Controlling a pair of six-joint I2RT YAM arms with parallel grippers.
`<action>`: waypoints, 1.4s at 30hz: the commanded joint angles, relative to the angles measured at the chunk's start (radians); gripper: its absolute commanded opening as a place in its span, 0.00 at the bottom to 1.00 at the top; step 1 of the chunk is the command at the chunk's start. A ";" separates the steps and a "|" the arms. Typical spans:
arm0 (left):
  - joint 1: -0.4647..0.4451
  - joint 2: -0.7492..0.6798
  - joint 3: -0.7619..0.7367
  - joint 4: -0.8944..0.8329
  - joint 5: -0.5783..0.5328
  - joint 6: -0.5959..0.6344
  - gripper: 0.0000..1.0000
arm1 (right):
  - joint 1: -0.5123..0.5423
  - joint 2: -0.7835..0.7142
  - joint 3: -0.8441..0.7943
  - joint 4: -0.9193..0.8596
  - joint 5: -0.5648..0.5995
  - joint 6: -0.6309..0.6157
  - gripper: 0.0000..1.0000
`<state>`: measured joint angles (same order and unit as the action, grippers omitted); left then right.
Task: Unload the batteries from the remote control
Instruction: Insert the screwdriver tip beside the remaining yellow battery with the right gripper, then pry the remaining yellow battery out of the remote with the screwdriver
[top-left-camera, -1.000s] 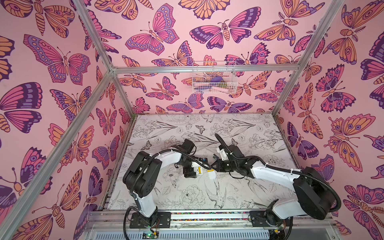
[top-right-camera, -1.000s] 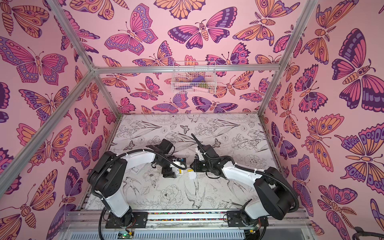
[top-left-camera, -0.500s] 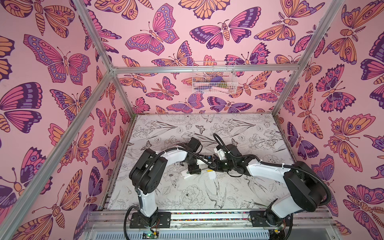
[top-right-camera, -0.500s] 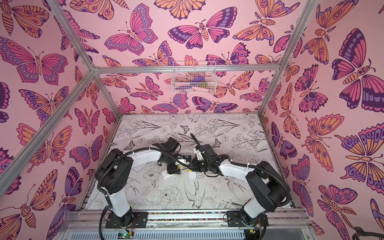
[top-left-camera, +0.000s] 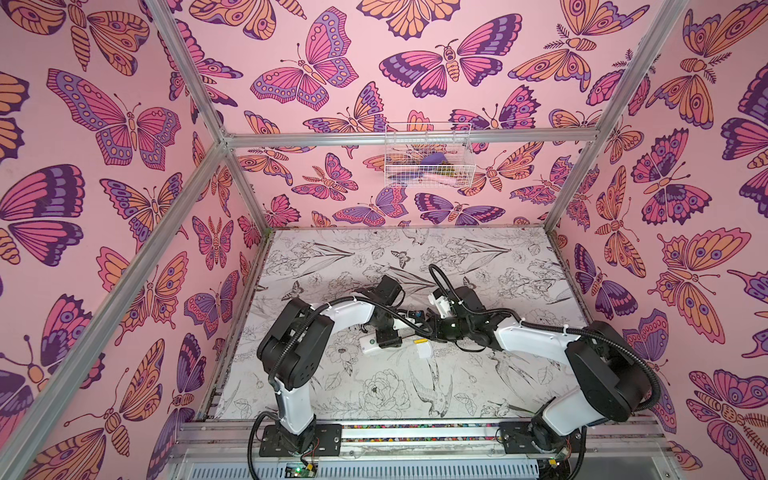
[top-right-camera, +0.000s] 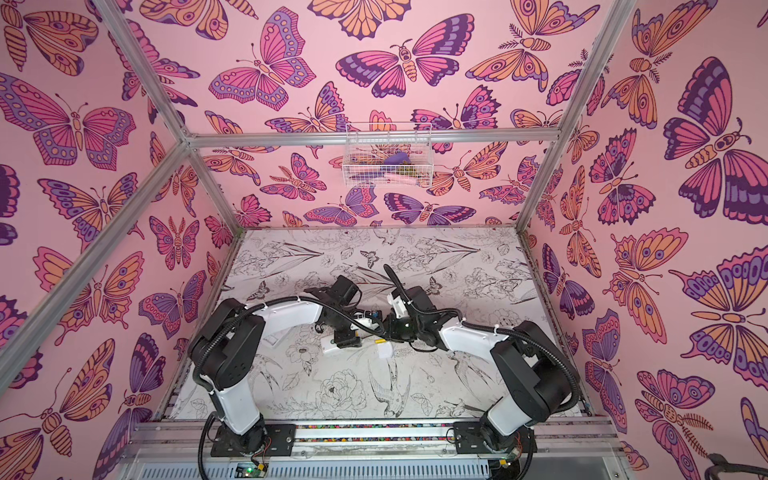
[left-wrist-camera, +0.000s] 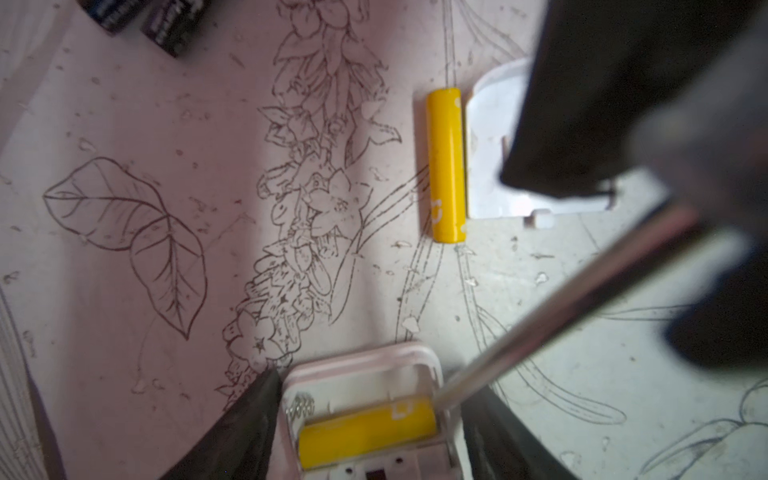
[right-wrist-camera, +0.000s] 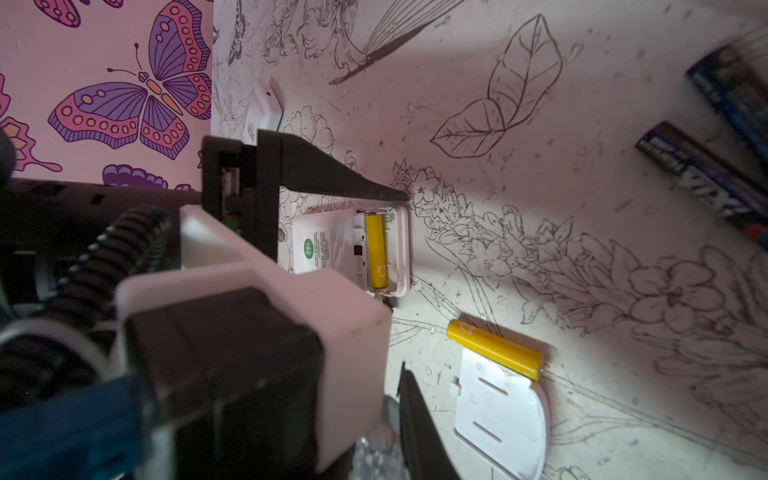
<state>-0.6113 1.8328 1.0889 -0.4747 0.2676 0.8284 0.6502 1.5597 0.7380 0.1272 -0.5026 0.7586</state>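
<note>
My right arm (top-left-camera: 598, 374) moved the most. A second ago its fat black elbow sat further out to the side, and now it has swung in nearer the middle. The white remote (top-left-camera: 368, 345) already showed beside my left gripper (top-left-camera: 388, 340) back then. Now one end pokes out there, on the table (top-left-camera: 415, 257) between my two arms. Both top views show my arms meeting, but the small things are only dots. The left wrist view shows more: my left gripper's dark fingers (left-wrist-camera: 249, 424) press on the remote's two sides and pinch it, with the open battery slot facing up. My right gripper (top-left-camera: 432, 332) is pressed together on a thin shiny rod (left-wrist-camera: 561, 299). The rod's tip pokes at the end of the inner yellow battery (left-wrist-camera: 365, 432), which lies in the slot. The white cover (right-wrist-camera: 503, 419) lies flat on the table near the remote, and the loose yellow battery (right-wrist-camera: 494, 347) lies right against its edge. The wrist views show the two black batteries (right-wrist-camera: 702, 178), side by side on the table, well apart from the remote. All four are small thin sticks. The yellow ones are bright with a little white mark, and the black ones have white letters.
</note>
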 joint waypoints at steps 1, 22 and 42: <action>-0.007 0.017 -0.059 -0.109 -0.060 0.025 0.71 | -0.014 0.002 0.003 0.036 -0.003 -0.002 0.00; -0.014 0.075 -0.031 -0.119 -0.026 0.029 0.51 | -0.032 0.127 0.077 0.076 -0.028 -0.015 0.00; -0.019 0.069 -0.039 -0.132 -0.007 0.058 0.41 | -0.102 0.275 0.008 0.416 -0.212 0.172 0.00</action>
<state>-0.6079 1.8393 1.1019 -0.4950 0.2626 0.8520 0.5602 1.8099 0.7547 0.4458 -0.6884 0.8764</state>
